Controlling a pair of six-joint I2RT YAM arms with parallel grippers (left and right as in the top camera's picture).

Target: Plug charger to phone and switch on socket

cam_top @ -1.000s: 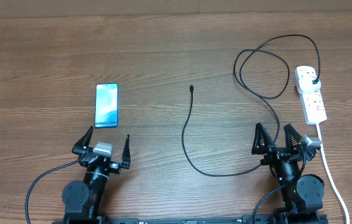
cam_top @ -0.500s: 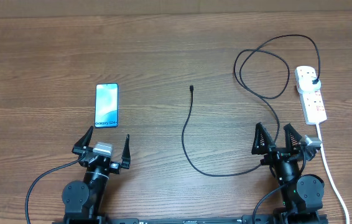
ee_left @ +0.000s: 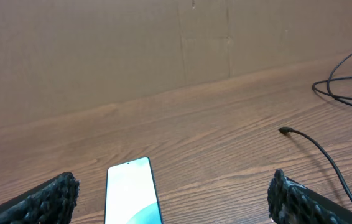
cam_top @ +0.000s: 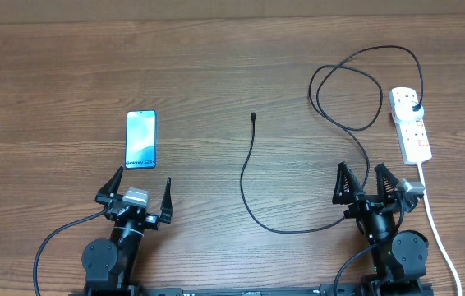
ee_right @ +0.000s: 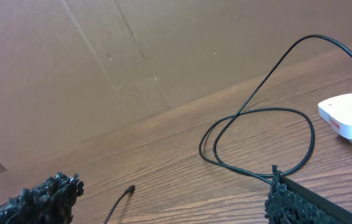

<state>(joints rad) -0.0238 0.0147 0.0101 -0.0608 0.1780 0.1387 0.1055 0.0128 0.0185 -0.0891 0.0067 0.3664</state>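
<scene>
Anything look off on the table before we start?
Nothing stands out. Slim lit-screen smartphone lies flat and straight; thin black charger cable loops loosely, plug tip free on the wooden table, white adapter in the white oblong power strip. No visible damage.

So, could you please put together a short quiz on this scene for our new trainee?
1. True or false: the charger's plug tip lies apart from the phone.
2. Which is nearer the phone, the left claw or the right claw?
3. Fill in: the charger's adapter is plugged into the white ____.
Key: 1 true; 2 the left claw; 3 power strip.
</scene>
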